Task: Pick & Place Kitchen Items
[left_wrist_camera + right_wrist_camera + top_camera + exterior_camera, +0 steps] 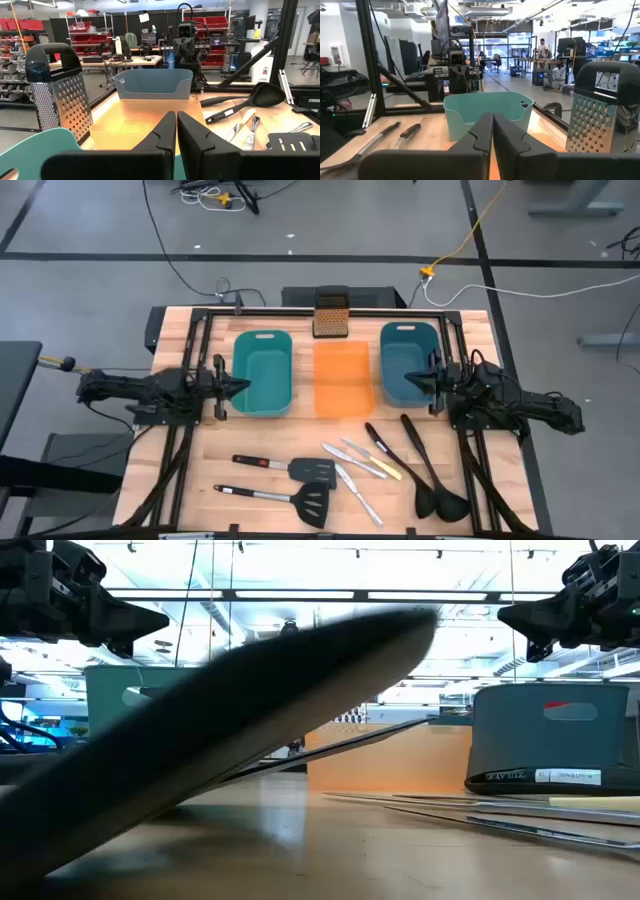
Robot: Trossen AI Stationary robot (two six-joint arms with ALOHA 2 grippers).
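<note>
Currently, both end effectors hover empty with fingers closed: the left end effector (240,386) over the tabletop's (200,490) left side, the right end effector (412,379) over its right. Select one item near the front edge, such as the upper spatula (288,468). Open the fingers wide, then grip across its handle. Its long axis runs left-right, slotted head pointing right.

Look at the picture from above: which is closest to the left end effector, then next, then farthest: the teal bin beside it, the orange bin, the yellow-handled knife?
From the left end effector:
1. Teal plastic bin, right beside it.
2. Orange bin, middle.
3. Yellow-handled silver knife, front right.
</note>
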